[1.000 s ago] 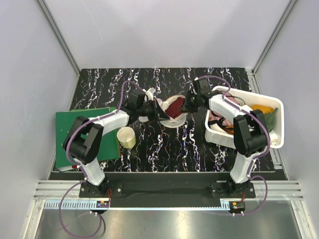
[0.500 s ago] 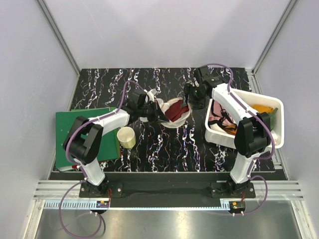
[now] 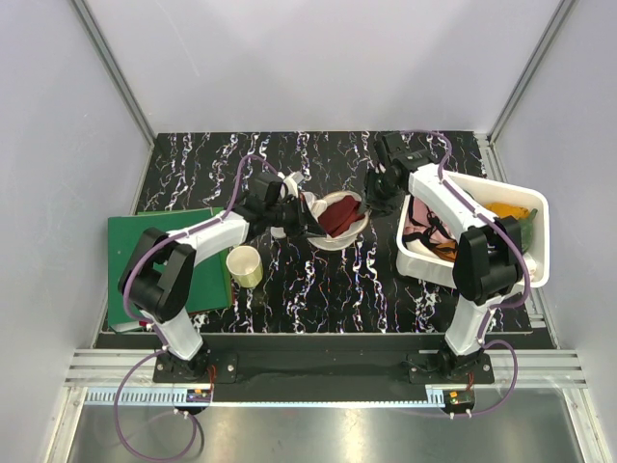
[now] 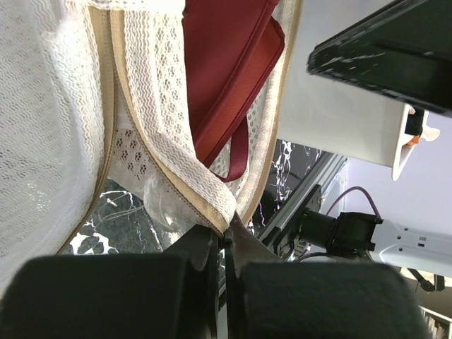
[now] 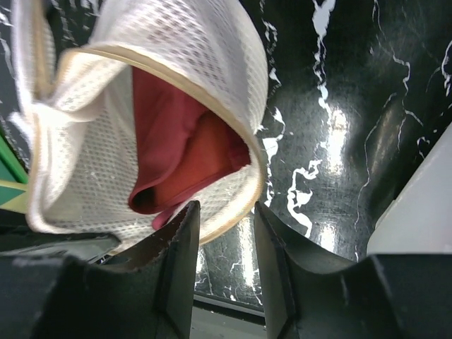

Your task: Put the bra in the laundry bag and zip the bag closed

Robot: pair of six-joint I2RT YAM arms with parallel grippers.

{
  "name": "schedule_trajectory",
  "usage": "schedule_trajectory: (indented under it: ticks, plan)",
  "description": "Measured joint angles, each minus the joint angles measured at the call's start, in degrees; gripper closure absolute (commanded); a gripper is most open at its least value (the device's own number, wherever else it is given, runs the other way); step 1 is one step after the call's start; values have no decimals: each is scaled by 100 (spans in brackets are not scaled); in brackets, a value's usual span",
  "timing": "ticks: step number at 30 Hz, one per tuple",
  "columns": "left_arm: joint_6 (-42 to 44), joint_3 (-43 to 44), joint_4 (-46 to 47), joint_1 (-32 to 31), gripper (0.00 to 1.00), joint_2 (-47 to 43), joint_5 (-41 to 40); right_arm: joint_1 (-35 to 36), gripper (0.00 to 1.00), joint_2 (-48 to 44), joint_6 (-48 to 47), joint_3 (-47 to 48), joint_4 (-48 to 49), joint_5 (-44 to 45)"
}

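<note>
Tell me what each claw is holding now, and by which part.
The left claw pinches the laundry bag at its zipper rim. The right claw is open and holds nothing.

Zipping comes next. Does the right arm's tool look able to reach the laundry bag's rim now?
Likely yes: the open right tool faces the laundry bag's rim, nothing between; the left tool pinches another edge.

The top external camera looks down from above the near edge over the whole table (image 3: 318,289). Both wrist cameras sit close to the laundry bag (image 5: 191,56), on opposite sides; all views share it.
</note>
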Motion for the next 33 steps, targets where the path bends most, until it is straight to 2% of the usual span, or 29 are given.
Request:
schedule_trajectory:
  ticks: [6, 8, 10, 11, 12, 13, 14, 17, 20, 23, 24, 27, 30, 33]
  plan:
    - [24, 0, -20, -4, 100, 0, -28, 0, 57, 0, 70, -363, 85, 2]
    - [26, 0, -20, -4, 100, 0, -28, 0, 60, 0, 98, -470, 151, 2]
    - [33, 0, -20, -4, 100, 0, -28, 0, 71, 4, 111, -562, 229, 4]
    - [46, 0, -22, -4, 100, 0, -28, 0, 83, 7, 105, -581, 258, 2]
    - [66, 0, -22, -4, 99, -2, -28, 0, 90, 11, 120, -599, 310, -2]
    - [94, 0, -33, -4, 95, -11, -33, 0, 95, 15, 131, -612, 398, -7]
    - [131, 0, -76, -4, 83, -37, -55, 0, 100, 22, 162, -625, 468, -13]
    - [424, 42, -417, -68, 63, -225, -350, 0, 100, 26, 195, -667, 627, -15]
    - [813, 341, -944, -282, 59, -555, -970, 0, 100, 26, 199, -710, 717, -11]
    - [999, 861, -1126, -468, 65, -695, -1215, 0, 100, 26, 197, -752, 758, -9]
    - [1043, 1115, -1180, -514, 74, -673, -1250, 0, 100, 24, 197, -765, 774, -9]
    - [1086, 1757, -1193, -538, 85, -391, -1276, 0, 100, 17, 199, -782, 796, -9]
    - [1069, 2341, -1176, -557, 87, 201, -1276, 0, 100, 2, 199, -782, 802, -9]
    - [1051, 2472, -1220, -603, 89, 732, -1294, 0, 100, -22, 201, -782, 802, -13]
